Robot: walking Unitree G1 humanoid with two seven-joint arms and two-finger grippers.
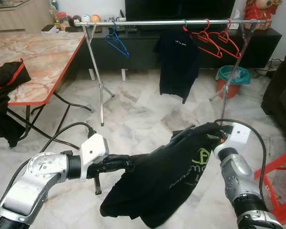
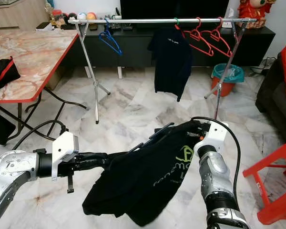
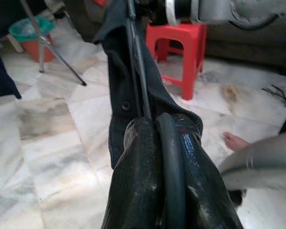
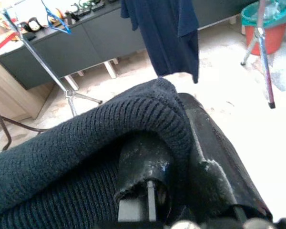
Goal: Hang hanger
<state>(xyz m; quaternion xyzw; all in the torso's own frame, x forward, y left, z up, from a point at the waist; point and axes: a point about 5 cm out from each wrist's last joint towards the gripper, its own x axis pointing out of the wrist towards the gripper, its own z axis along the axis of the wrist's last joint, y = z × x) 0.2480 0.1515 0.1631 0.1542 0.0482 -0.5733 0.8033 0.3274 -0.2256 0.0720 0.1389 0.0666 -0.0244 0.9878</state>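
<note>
Both grippers, left gripper (image 1: pixel 115 163) and right gripper (image 1: pixel 213 131), have jaws clenched on the black shirt (image 1: pixel 167 176) and its hanger, low and well short of the rail (image 1: pixel 171 22); hanging remains undone

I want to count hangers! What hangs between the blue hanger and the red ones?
A dark short-sleeved T-shirt hangs between the blue plastic hanger and red plastic hangers, seen in both eye views.
</note>
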